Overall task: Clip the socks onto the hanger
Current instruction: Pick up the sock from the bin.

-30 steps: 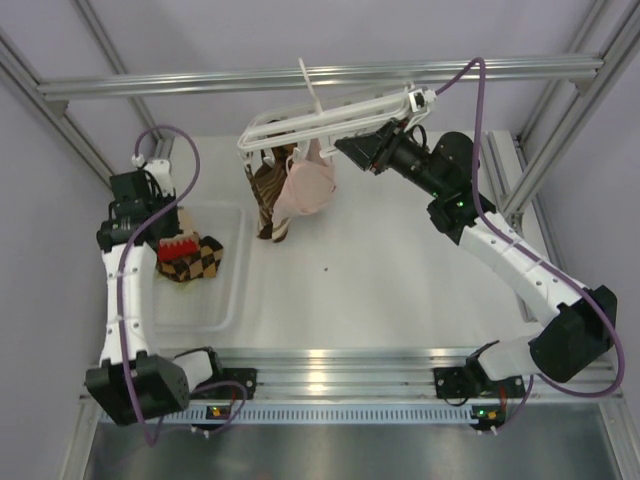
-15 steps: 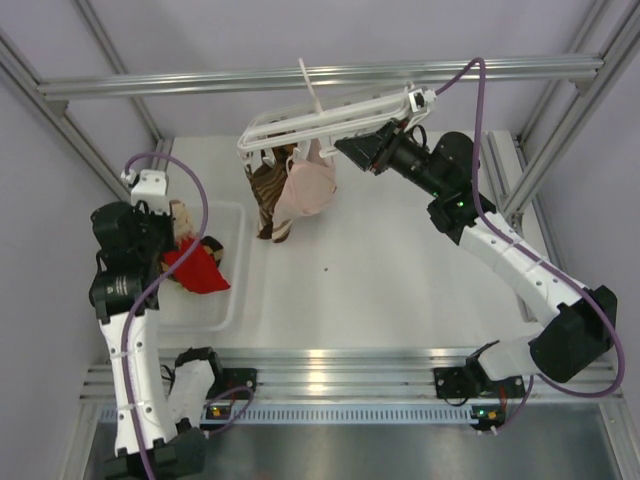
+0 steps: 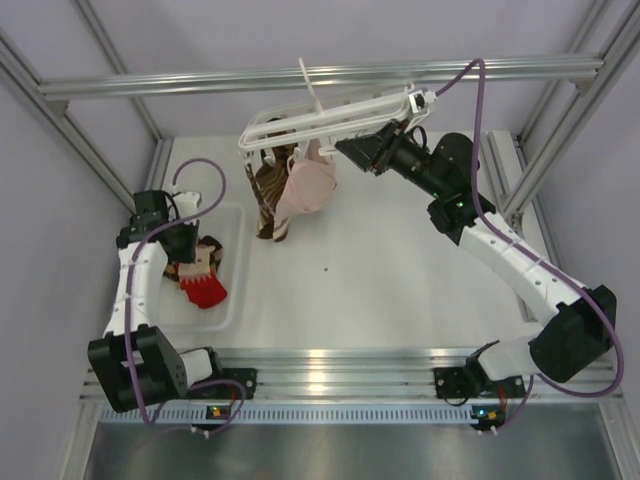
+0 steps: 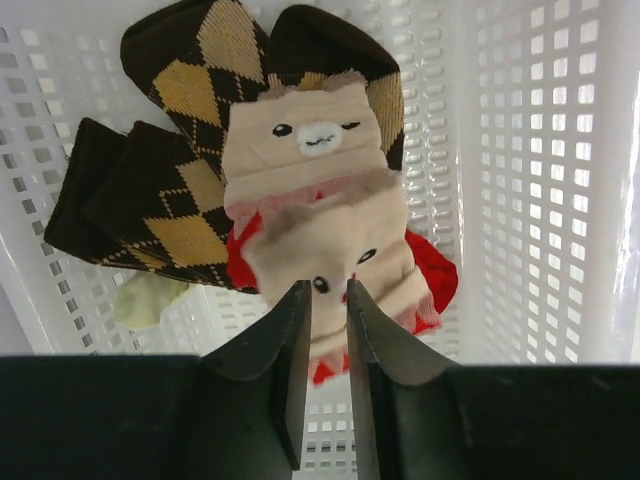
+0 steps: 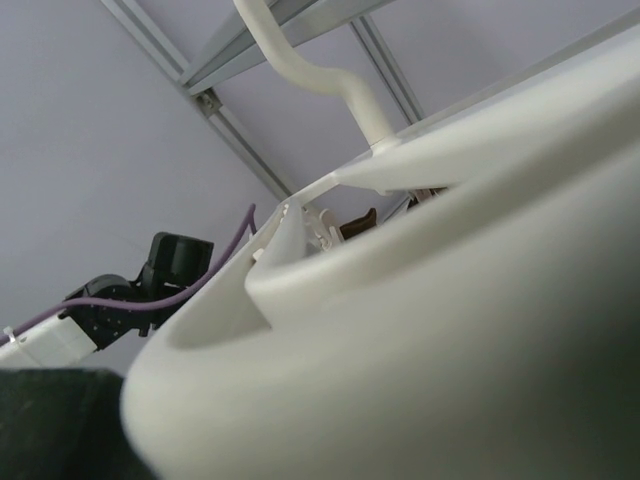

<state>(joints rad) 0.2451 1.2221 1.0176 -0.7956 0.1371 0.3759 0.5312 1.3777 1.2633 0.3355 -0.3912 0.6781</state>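
red sock (image 4: 318, 230) | nipped at lower edge between left jaws

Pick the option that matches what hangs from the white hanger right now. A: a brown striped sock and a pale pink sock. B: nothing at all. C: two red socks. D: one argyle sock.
A: in the top view a brown striped sock and a pale pink sock hang side by side under the hanger.

white link segments, black joint housings | purple cables looped along both arms | dark tapered fingers (image 4: 290, 370) | green LEDs at joints
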